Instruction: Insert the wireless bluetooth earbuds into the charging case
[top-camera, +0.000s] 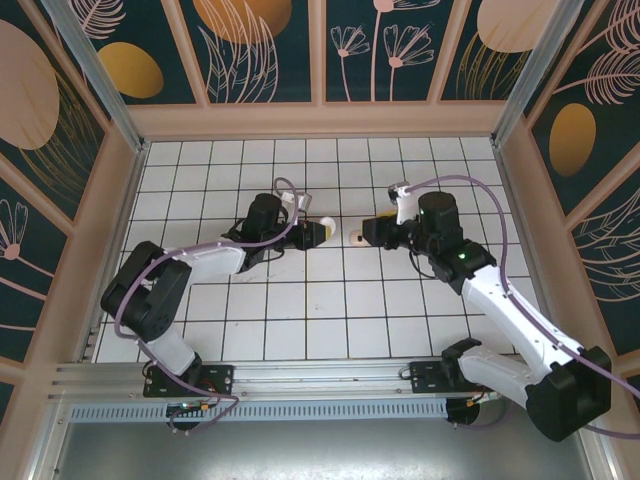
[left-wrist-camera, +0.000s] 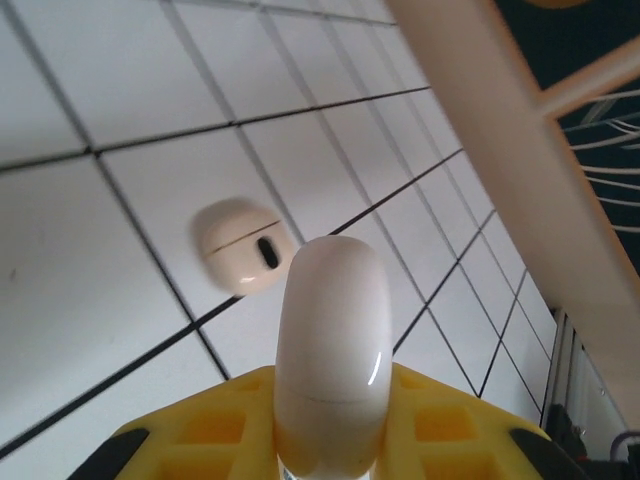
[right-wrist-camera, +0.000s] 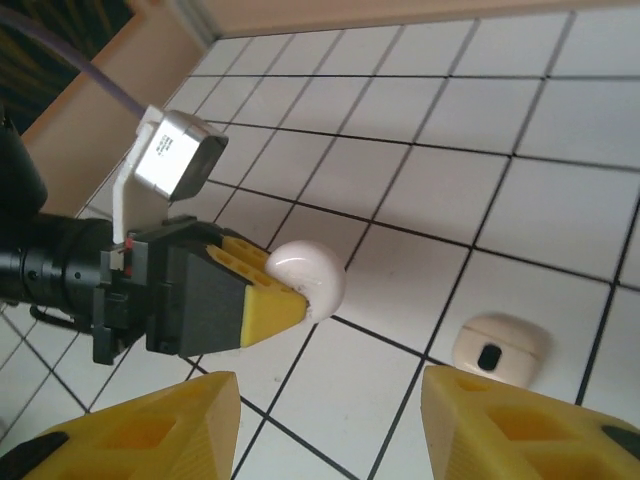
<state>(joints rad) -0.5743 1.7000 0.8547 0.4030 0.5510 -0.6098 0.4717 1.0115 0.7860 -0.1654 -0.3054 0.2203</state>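
Overhead, the left hand (top-camera: 318, 232) pinches a pale rounded piece (top-camera: 330, 228). The charging case (top-camera: 356, 238) lies on the tiled table (top-camera: 300, 320) between that hand and the right hand (top-camera: 368, 232). Left wrist: yellow fingers (left-wrist-camera: 200, 430) clamp the piece, and the case sits on the tiles beyond it, dark slot showing. Can't tell if the piece is an earbud. Right wrist: the right hand's fingers are spread with nothing between them; the case lies just beyond one finger, apart from the held piece.
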